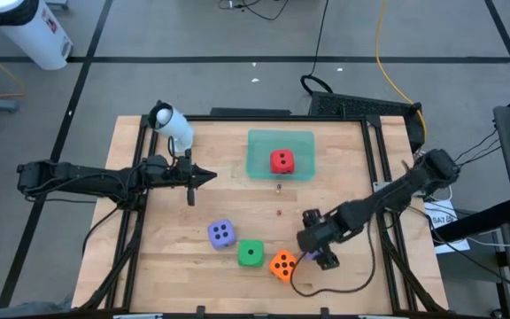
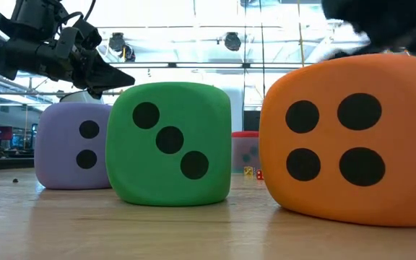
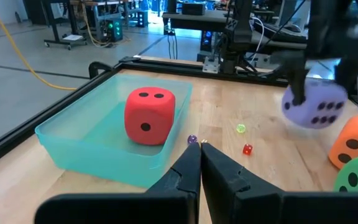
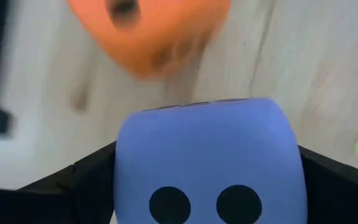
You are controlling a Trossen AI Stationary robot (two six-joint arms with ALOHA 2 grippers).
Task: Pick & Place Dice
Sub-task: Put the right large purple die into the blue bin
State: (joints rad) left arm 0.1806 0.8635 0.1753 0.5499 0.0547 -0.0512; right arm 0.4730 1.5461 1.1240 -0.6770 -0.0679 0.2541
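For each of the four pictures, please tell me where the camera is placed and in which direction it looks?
High view: above the table, looking straight down; both arms show, right gripper beside the orange die.
Low view: at table-top height, looking level past the green die; the left gripper shows above.
Left wrist view: looks past its shut jaws at the red die in the teal tray.
Right wrist view: looks down on a purple die between its jaws.
Shared: the orange die appears in all four.

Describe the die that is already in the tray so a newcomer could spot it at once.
Start at the translucent teal tray near the table's far edge, in the middle. The red die sits inside it, alone. It is the only large red die and the only one in a container; the others are on bare wood or held.
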